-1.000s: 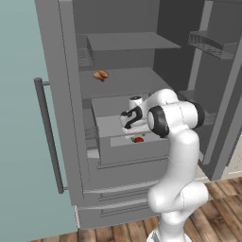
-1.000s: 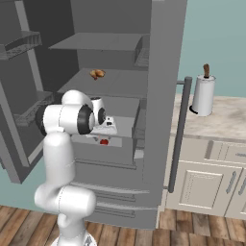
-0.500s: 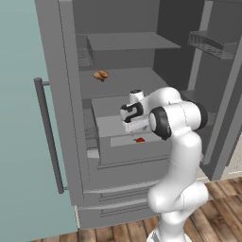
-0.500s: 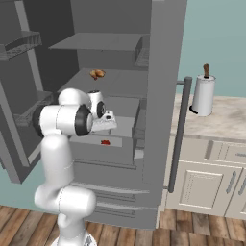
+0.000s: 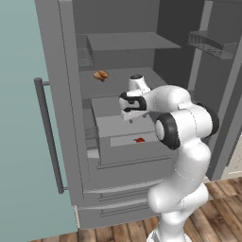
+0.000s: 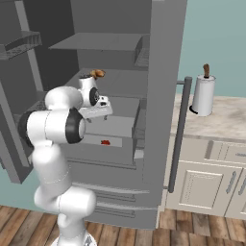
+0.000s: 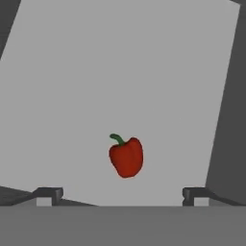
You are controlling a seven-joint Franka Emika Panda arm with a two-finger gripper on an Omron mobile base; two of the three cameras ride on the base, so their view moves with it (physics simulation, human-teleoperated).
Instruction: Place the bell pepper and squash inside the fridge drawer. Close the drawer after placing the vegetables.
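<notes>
Hovering above the open drawer (image 5: 127, 142), the gripper (image 7: 122, 194) has its fingers spread with nothing between them, and the pepper (image 7: 126, 157) lies alone on the drawer floor, just past the fingertips towards 12 o'clock in the hand view. The squash is the likely next fetch, though I cannot make it out. To do that well, lift straight up first so the wrist clears the drawer walls. An orange-brown food item (image 5: 100, 75) sits on the shelf at about 10 o'clock from the hand; the fridge door (image 5: 28, 118) stands open alongside.
</notes>
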